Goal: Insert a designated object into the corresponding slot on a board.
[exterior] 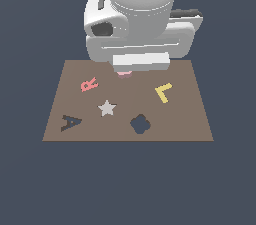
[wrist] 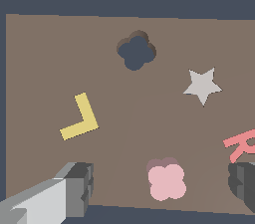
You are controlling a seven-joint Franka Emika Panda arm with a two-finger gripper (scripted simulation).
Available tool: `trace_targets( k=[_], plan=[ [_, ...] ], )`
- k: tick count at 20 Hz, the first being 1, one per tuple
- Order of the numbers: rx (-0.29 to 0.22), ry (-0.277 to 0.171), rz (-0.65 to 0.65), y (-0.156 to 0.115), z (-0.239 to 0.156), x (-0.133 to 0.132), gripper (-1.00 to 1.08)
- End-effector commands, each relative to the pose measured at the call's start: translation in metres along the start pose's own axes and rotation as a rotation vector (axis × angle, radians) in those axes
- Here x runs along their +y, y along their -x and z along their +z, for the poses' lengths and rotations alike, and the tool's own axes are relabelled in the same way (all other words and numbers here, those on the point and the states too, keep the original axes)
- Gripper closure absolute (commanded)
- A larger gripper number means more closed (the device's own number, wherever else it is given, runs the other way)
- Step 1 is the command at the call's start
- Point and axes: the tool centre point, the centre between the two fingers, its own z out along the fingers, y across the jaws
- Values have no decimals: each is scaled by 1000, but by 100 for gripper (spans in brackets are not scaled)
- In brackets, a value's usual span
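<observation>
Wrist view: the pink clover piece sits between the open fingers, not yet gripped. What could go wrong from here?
1. The gripper is open with wide gaps to the pink piece; an off-centre close might push or rotate it rather than grip it.
2. The piece lies near the board's edge, so a nudge could slide it off.
3. The clover slot needs matching lobes; a twisted grasp could jam the piece on the rim.

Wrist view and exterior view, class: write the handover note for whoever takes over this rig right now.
Gripper: jaws open, one on each side of the pale-pink clover piece, not closed on it.
Piece: lying on the brown board near its far edge, under the hand.
Slot: the dark clover cutout is empty, on the near side of the yellow L.
Done: hand positioned over the piece.
Left: grasp, lift, carry to the cutout, align lobes, insert.
</observation>
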Motion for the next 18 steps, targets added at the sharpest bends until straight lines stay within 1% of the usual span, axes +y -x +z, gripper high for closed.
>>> trace_targets(
  k=[1,9,18],
  plan=[
    [0,0,0,0,0,0,-92],
    [4,3,-16,9,10,3,-92],
    [19,14,-76,40,49,14,-92]
  ],
)
